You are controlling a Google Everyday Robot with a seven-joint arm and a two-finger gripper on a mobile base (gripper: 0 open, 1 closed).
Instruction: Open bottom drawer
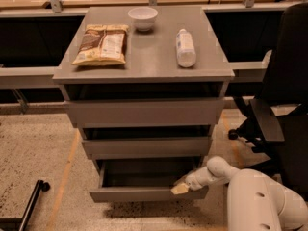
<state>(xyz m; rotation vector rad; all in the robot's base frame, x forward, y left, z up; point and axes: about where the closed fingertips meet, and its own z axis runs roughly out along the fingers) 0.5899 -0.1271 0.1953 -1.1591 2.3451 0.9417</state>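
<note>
The bottom drawer (144, 194) is the lowest of three grey handleless drawers in a grey cabinet. It stands pulled out toward me, and its dark grey box interior shows. My gripper (181, 188) sits at the right part of the drawer's front edge, touching the top of the front panel. My white arm (250, 196) reaches in from the lower right.
On the cabinet top (149, 57) lie a snack bag (102, 44), a white bowl (143, 17) and a white bottle (185, 47) on its side. A black office chair (279, 105) stands close at the right. A black pole (29, 206) lies on the floor at lower left.
</note>
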